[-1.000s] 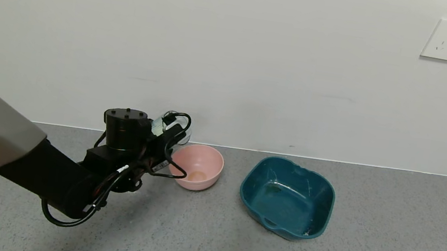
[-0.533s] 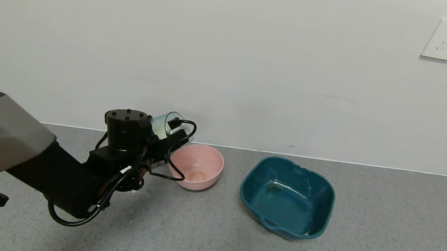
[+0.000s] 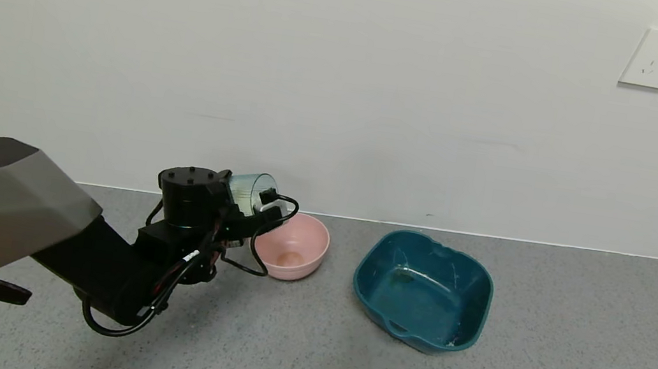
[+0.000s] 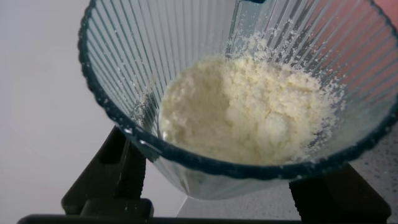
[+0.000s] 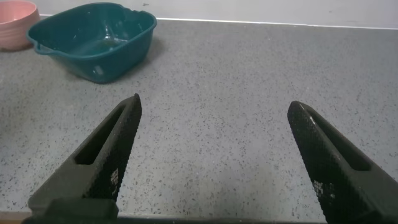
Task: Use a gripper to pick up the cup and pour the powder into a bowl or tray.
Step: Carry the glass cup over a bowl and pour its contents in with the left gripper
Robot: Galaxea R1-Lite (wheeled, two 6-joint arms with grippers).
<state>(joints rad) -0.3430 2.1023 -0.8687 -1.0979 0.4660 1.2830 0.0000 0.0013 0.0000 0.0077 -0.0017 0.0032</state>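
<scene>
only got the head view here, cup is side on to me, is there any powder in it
Observer: Yes. The left wrist view looks into the cup, and a clumpy heap of off-white powder sits inside it.
Operator: is the left gripper really on it
Observer: The left gripper is shut on the cup; its black fingers show on either side of the ribbed wall.
Operator: where's the right arm, can't see it
Observer: The right gripper is open, over bare grey table top. Its camera shows the teal tray farther off and an edge of the pink bowl beyond that.
</scene>
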